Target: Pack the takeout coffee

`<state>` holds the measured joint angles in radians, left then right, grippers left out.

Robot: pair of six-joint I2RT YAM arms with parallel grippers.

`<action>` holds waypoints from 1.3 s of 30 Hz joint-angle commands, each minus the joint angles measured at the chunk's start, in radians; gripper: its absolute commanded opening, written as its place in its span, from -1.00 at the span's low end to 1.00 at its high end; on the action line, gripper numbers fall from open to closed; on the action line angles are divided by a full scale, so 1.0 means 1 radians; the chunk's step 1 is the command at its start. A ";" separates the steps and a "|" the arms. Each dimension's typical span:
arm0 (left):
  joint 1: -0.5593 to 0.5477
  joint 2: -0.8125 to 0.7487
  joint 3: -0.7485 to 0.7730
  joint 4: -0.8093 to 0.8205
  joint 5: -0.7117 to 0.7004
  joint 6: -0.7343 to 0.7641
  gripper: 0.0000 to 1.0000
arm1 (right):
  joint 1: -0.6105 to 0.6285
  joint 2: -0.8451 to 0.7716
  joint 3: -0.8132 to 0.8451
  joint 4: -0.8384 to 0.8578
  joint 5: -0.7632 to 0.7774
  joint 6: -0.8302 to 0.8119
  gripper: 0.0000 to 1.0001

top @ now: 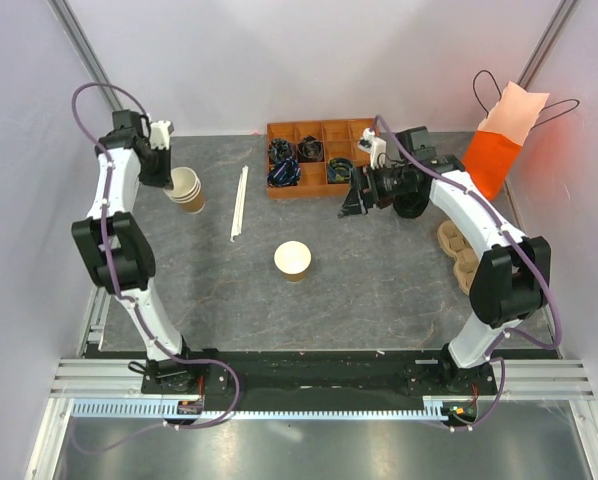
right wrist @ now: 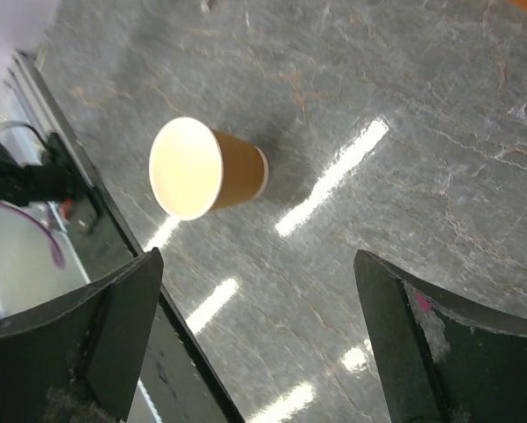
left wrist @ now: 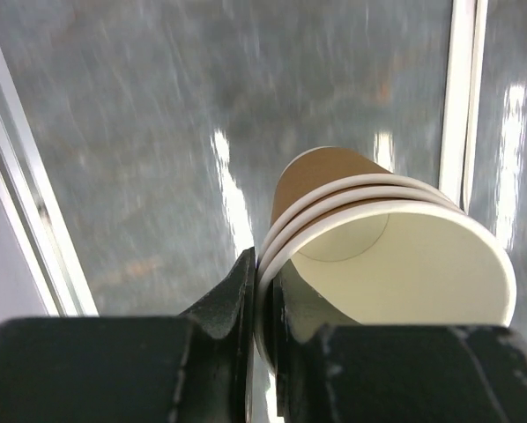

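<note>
The takeout coffee is out of view; no lidded cup shows in any frame. A stack of lidless tan paper cups (top: 188,189) (left wrist: 378,247) hangs tilted at the back left. My left gripper (top: 169,176) (left wrist: 263,269) is shut on the stack's rims, with one finger inside the top cup and one outside. A single lidless tan paper cup (top: 292,260) (right wrist: 206,169) stands upright at the middle of the table. My right gripper (top: 352,202) (right wrist: 256,260) hovers open at the back right, above bare table, holding nothing.
A brown compartment tray (top: 319,128) holding dark items sits at the back centre. An orange and pink paper bag (top: 499,140) stands at the back right. A white straw (top: 239,203) lies right of the stack. A cardboard cup carrier (top: 459,250) rests by the right arm.
</note>
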<state>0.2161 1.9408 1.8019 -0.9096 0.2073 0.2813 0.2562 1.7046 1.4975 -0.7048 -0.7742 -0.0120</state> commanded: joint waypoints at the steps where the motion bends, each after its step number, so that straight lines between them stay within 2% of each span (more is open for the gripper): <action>1: -0.032 0.166 0.210 -0.020 -0.063 -0.085 -0.96 | 0.043 -0.017 0.016 -0.076 0.094 -0.131 0.96; 5: -0.055 0.257 0.333 -0.048 -0.103 -0.091 -0.96 | 0.066 -0.026 0.015 -0.105 0.131 -0.172 0.96; 15: -0.060 0.310 0.363 -0.049 -0.124 -0.093 -0.91 | 0.113 -0.007 0.040 -0.128 0.154 -0.184 0.96; 18: -0.060 0.316 0.375 -0.063 -0.121 -0.085 -0.71 | 0.138 0.001 0.053 -0.137 0.176 -0.190 0.96; 19: -0.058 0.316 0.379 -0.069 -0.120 -0.083 -0.51 | 0.146 0.004 0.058 -0.140 0.182 -0.194 0.96; 21: -0.058 0.313 0.401 -0.089 -0.112 -0.083 -0.32 | 0.169 0.013 0.069 -0.147 0.199 -0.200 0.96; 22: -0.058 0.310 0.408 -0.095 -0.106 -0.085 -0.15 | 0.176 0.015 0.070 -0.148 0.204 -0.201 0.96; 25: -0.058 0.293 0.450 -0.126 -0.082 -0.082 0.13 | 0.213 0.023 0.081 -0.148 0.228 -0.206 0.96; 30: -0.054 0.233 0.498 -0.172 -0.057 -0.085 0.29 | 0.282 0.055 0.109 -0.156 0.256 -0.210 0.88; 35: -0.047 0.054 0.478 -0.216 0.113 -0.088 0.46 | 0.362 0.099 0.127 -0.154 0.309 -0.212 0.71; 36: -0.047 0.015 0.464 -0.222 0.147 -0.082 0.55 | 0.373 0.107 0.129 -0.150 0.323 -0.210 0.65; 37: -0.047 -0.018 0.424 -0.224 0.206 -0.077 0.79 | 0.383 0.124 0.130 -0.144 0.346 -0.197 0.52; 39: -0.047 -0.123 0.348 -0.224 0.274 -0.077 0.82 | 0.402 0.156 0.141 -0.124 0.384 -0.175 0.45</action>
<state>0.1658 2.0579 2.2250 -1.1080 0.2760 0.2058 0.6254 1.8095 1.5894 -0.8532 -0.4713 -0.2081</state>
